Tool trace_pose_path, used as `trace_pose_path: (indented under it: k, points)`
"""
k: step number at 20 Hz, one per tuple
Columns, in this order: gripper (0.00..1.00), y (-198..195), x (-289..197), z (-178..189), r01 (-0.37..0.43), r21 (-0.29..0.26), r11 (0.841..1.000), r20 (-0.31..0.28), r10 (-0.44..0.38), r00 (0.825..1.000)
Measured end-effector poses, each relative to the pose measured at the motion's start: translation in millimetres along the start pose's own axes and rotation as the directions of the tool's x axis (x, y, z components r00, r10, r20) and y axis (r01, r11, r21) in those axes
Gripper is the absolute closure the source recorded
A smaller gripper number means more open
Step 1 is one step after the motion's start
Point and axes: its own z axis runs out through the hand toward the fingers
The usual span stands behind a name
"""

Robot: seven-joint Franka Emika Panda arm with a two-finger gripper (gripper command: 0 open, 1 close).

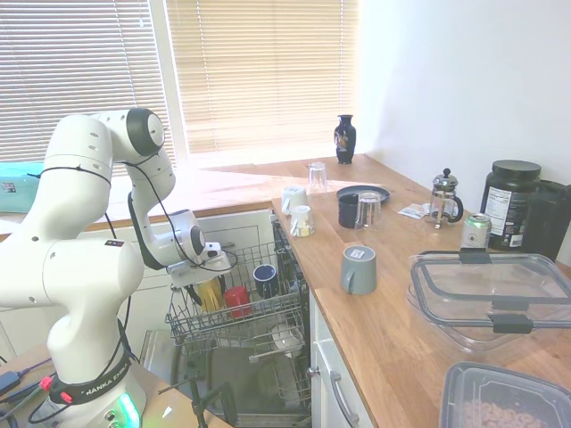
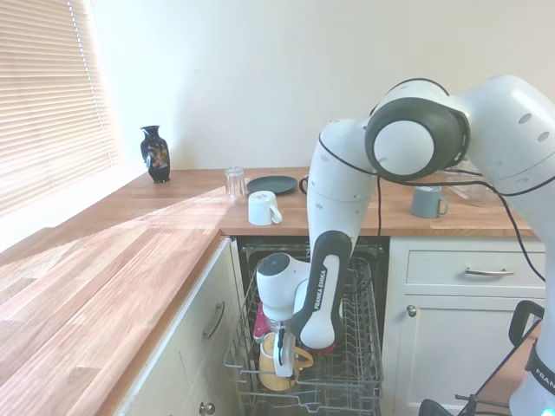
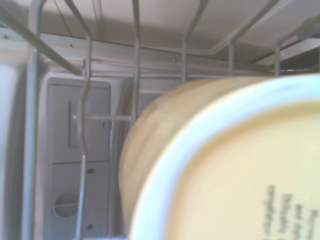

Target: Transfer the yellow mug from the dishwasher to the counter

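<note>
Where blinds glow, wooden counter (image 1: 393, 312) over dishwasher (image 1: 241, 303).

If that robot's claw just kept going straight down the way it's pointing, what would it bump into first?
Most likely the yellow mug in the dishwasher rack. The gripper points down at it, and the wrist view is filled by the mug's rim. Whether the fingers already touch it is hard to tell.
</note>
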Motion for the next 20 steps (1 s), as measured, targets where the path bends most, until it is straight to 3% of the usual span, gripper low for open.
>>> trace_pose_path:
  k: [9,10,20]
  points:
    - [0.0,22.8,-2.4,19.5,-0.002,-0.005,1.0,-0.005,0.002,1.0]
    - [1.0,22.1,-3.4,21.2,-0.003,-0.002,1.0,-0.006,0.003,1.0]
    - [1.0,10.3,-8.0,20.2,0.0,0.023,1.0,-0.021,0.001,1.0]
